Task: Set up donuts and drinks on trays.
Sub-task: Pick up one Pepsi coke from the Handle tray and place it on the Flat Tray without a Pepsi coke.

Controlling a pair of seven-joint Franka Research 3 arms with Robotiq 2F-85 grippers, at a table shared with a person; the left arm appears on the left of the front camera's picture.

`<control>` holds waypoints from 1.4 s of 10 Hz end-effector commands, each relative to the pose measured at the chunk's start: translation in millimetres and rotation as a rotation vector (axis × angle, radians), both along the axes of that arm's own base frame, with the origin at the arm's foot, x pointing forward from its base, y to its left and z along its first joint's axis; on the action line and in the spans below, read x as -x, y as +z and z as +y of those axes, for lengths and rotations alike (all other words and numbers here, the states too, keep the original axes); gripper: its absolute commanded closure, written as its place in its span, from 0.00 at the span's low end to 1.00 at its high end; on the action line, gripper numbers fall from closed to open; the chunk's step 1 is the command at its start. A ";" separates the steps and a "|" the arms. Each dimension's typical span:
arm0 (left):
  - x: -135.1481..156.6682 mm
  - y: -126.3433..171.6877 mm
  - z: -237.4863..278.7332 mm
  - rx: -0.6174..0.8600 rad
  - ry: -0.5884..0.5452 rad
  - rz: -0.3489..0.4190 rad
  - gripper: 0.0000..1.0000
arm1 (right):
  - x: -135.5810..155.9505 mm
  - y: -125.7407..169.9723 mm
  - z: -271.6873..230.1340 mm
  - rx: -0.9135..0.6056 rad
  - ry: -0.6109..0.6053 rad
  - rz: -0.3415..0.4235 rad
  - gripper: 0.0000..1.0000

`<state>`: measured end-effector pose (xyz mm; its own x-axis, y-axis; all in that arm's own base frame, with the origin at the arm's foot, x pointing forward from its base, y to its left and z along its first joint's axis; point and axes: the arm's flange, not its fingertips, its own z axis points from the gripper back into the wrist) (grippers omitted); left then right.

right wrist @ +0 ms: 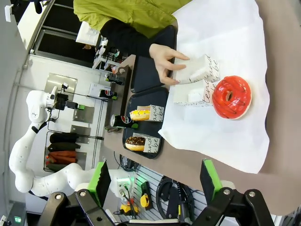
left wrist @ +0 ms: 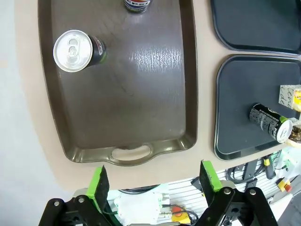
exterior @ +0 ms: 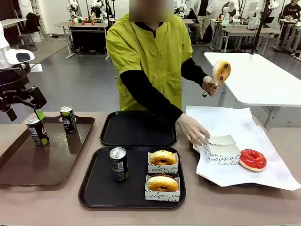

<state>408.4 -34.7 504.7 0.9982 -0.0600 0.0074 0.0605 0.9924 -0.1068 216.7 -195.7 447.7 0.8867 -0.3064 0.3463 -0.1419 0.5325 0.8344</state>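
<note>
Two golden-orange donuts (exterior: 162,157) in white scripted sleeves sit lower centre on the near black tray (exterior: 99,183) beside one upright dark can (exterior: 119,164). Left gripper (left wrist: 154,176) jaws spread above the brown tray (left wrist: 141,103) at frame left; right gripper (right wrist: 154,172) jaws spread too, gripping nothing.

1. This is a robotics lab in a large open hall.
2. A white robot arm (right wrist: 28,146) stands at the edge of the table (left wrist: 204,94), and the left gripper (left wrist: 154,175), with green pads, looks down on the brown tray.
3. Under that edge hang cables (right wrist: 167,193) and a yellow box with a red button (left wrist: 283,183).
4. Behind the person (exterior: 150,61), a grey floor (exterior: 80,80) holds many work tables (exterior: 87,26) with equipment on them.
5. A white table (exterior: 263,80) stands near.
</note>
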 end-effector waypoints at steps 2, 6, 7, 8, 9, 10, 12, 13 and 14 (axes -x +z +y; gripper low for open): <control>0.0 0.0 0.0 0.000 0.000 0.000 0.00 | -0.3 -0.7 0.1 -0.004 0.002 -0.010 0.00; -40.8 -12.3 31.3 -0.079 0.137 -0.134 0.00 | -0.3 -0.7 0.1 -0.004 0.002 -0.010 0.00; -46.2 -16.9 40.5 -0.076 0.163 -0.157 0.00 | -0.3 -0.7 0.1 -0.004 0.002 -0.010 0.00; -56.0 -26.0 49.1 -0.060 0.185 -0.148 0.00 | -0.3 -0.7 0.1 -0.004 0.002 -0.010 0.00; -67.3 -34.6 55.3 -0.060 0.200 -0.145 0.00 | -0.3 -0.7 0.1 -0.004 0.002 -0.010 0.00; -80.2 -44.4 59.1 -0.051 0.201 -0.120 0.00 | -0.3 -0.7 0.1 -0.004 0.002 -0.010 0.00; -91.1 -64.1 62.8 -0.074 0.213 -0.101 0.00 | -0.3 -0.7 0.1 -0.004 0.002 -0.010 0.00; -96.2 -70.1 61.6 -0.094 0.222 -0.107 0.00 | -0.3 -0.7 0.1 -0.004 0.002 -0.010 0.00; -101.0 -73.7 60.6 -0.111 0.234 -0.116 0.00 | -0.3 -0.7 0.1 -0.004 0.002 -0.010 0.00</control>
